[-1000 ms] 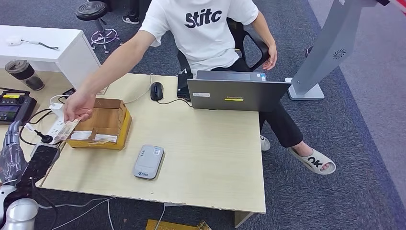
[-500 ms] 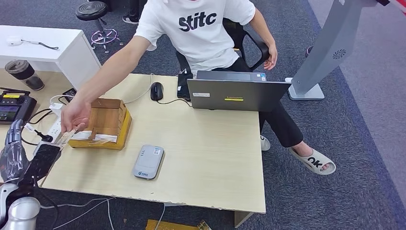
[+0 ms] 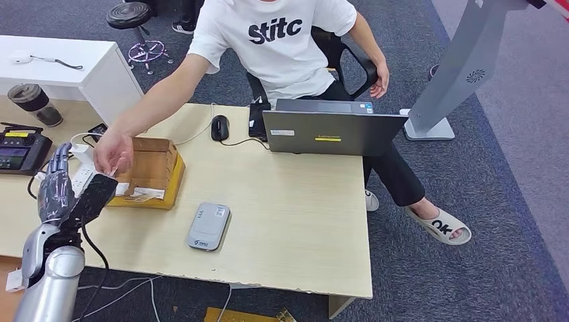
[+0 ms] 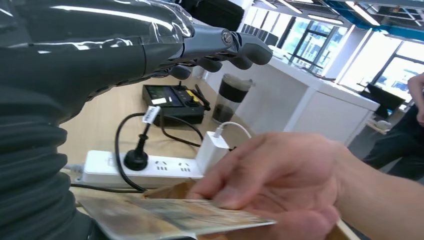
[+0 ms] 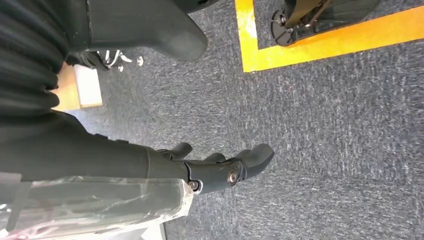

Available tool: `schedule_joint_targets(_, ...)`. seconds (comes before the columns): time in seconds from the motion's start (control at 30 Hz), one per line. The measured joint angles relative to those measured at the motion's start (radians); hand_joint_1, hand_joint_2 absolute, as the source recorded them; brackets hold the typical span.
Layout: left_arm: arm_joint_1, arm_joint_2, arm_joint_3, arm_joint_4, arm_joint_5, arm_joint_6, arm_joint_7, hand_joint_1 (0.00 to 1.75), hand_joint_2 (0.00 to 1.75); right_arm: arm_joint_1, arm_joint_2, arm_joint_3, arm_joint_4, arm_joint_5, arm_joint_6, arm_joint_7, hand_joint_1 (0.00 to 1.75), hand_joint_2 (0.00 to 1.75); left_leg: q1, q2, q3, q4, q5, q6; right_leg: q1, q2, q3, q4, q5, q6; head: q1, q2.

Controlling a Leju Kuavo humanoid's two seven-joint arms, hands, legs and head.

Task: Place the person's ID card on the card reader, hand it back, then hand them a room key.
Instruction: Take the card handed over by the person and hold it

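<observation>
A person in a white T-shirt sits across the table and reaches over the cardboard box (image 3: 146,172) with one hand (image 3: 113,150). That hand pinches the ID card (image 4: 172,217) by one end and holds it out flat. My left hand (image 3: 66,194) is raised at the table's left edge, just below the person's hand. Its fingers (image 4: 220,47) are spread above the card and its thumb lies under the card's near end. I cannot tell whether it touches the card. The grey card reader (image 3: 209,227) lies on the table's near middle. My right hand (image 5: 220,170) hangs over carpet, holding nothing.
A laptop (image 3: 333,132) and a black mouse (image 3: 219,127) sit at the table's far side. A white power strip (image 4: 145,169) with plugged cables, a black controller (image 3: 20,150) and a dark cup (image 3: 32,102) stand to the left. A grey kiosk stand (image 3: 463,67) rises at the right.
My left hand has moved from the table's near left corner toward the person's hand. The person's hand with the card has drawn back a little toward the box.
</observation>
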Motion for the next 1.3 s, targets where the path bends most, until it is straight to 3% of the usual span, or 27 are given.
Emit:
schedule_joint_targets(0.13, -0.034, 0.024, -0.090, 0.000, -0.131, 0.032, 0.036, 0.00, 1.75, 0.005, -0.010, 0.002, 0.002, 0.003, 0.016, -0.025, 0.00, 1.75, 0.000, 0.000, -0.001, 0.000, 0.000, 0.000, 0.000, 0.000, 0.000, 0.000, 0.000, 0.000, 0.000, 0.000)
schedule_joint_targets(0.27, -0.043, 0.046, -0.135, -0.001, -0.132, 0.044, 0.059, 0.00, 1.75, 0.012, -0.019, 0.002, 0.004, 0.004, 0.017, -0.029, 0.00, 1.75, 0.000, 0.002, -0.001, 0.000, 0.000, 0.000, 0.000, 0.002, -0.001, 0.000, 0.000, 0.000, 0.000, 0.000)
schedule_joint_targets(1.03, -0.043, 0.084, -0.159, -0.020, -0.111, 0.078, 0.051, 0.00, 1.75, 0.016, -0.024, 0.002, 0.009, 0.016, 0.024, -0.027, 0.00, 1.75, 0.000, 0.001, -0.001, 0.000, 0.000, 0.000, 0.000, 0.002, -0.001, 0.000, 0.000, 0.000, 0.000, 0.000)
schedule_joint_targets(1.07, -0.044, 0.084, -0.159, -0.020, -0.110, 0.078, 0.051, 0.08, 1.75, 0.016, -0.024, 0.002, 0.009, 0.017, 0.024, -0.026, 0.00, 1.75, 0.000, 0.001, -0.001, 0.000, 0.000, 0.000, 0.000, 0.002, -0.001, 0.000, 0.000, 0.000, 0.000, 0.000)
schedule_joint_targets(1.2, -0.044, 0.084, -0.159, -0.020, -0.106, 0.078, 0.046, 1.69, 1.75, 0.016, -0.024, 0.002, 0.009, 0.017, 0.024, -0.027, 0.00, 1.75, 0.000, 0.001, -0.001, 0.000, 0.000, 0.000, 0.000, 0.002, -0.001, 0.000, 0.000, 0.000, 0.000, 0.000)
schedule_joint_targets(1.3, -0.045, 0.083, -0.164, -0.020, -0.103, 0.076, 0.042, 1.75, 1.75, 0.016, -0.024, 0.002, 0.009, 0.018, 0.024, -0.028, 0.00, 1.75, 0.000, 0.001, -0.001, 0.000, 0.000, 0.000, 0.000, 0.002, -0.001, 0.000, 0.000, 0.000, 0.000, 0.000)
